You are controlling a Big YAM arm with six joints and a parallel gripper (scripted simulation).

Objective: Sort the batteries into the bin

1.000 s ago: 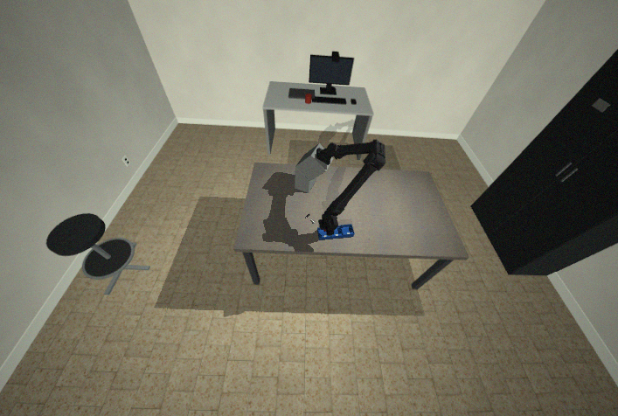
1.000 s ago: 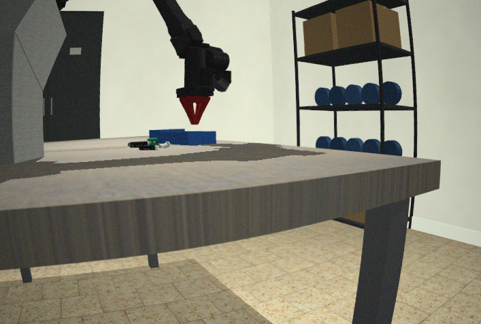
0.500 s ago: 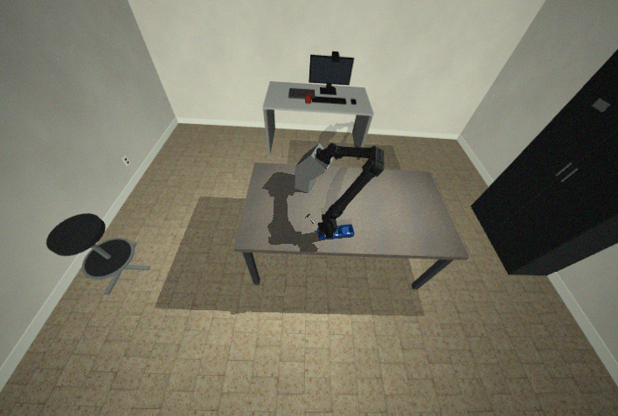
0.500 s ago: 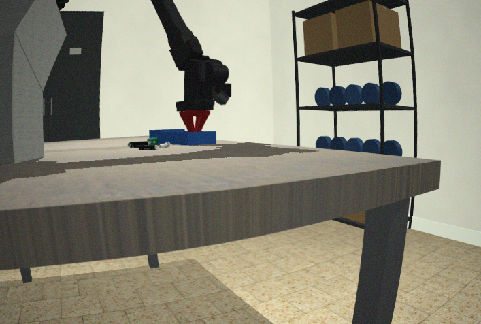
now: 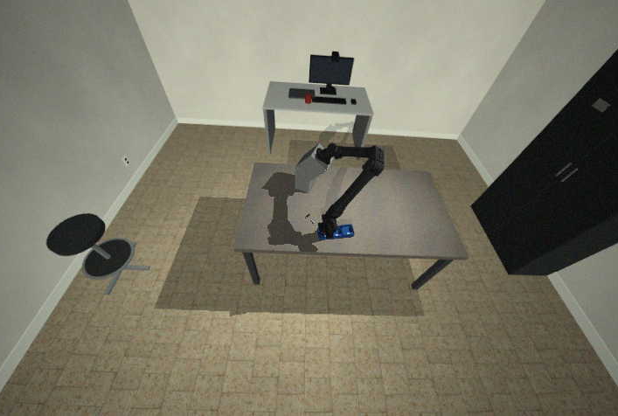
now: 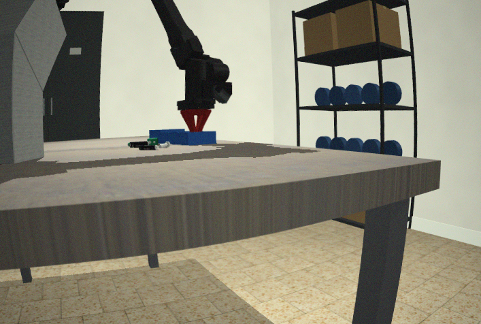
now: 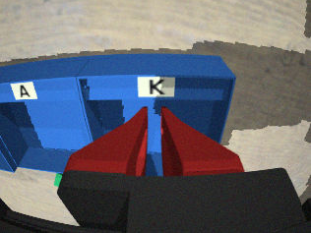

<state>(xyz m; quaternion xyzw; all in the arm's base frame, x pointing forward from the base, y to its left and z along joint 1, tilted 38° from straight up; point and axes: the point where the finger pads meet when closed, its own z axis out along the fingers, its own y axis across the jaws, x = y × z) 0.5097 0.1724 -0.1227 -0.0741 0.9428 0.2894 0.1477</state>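
A row of joined blue bins (image 5: 344, 231) (image 6: 170, 135) stands near the table's front edge. In the wrist view one bin is marked A (image 7: 46, 120) and the one to its right is marked K (image 7: 199, 100). My red-fingered gripper (image 7: 152, 116) (image 6: 196, 128) (image 5: 325, 229) is shut with nothing between the fingers; its tips are down inside bin K. Dark batteries (image 6: 139, 145) (image 5: 308, 215), a green thing (image 6: 152, 141) (image 7: 59, 180) and a small silver thing (image 6: 164, 144) (image 5: 312, 221) lie on the table left of the bins. I cannot tell the battery sizes.
The arm's grey base block (image 5: 309, 171) (image 6: 15, 79) stands at the table's back left. A desk, a stool, a black cabinet and a shelf rack stand off the table.
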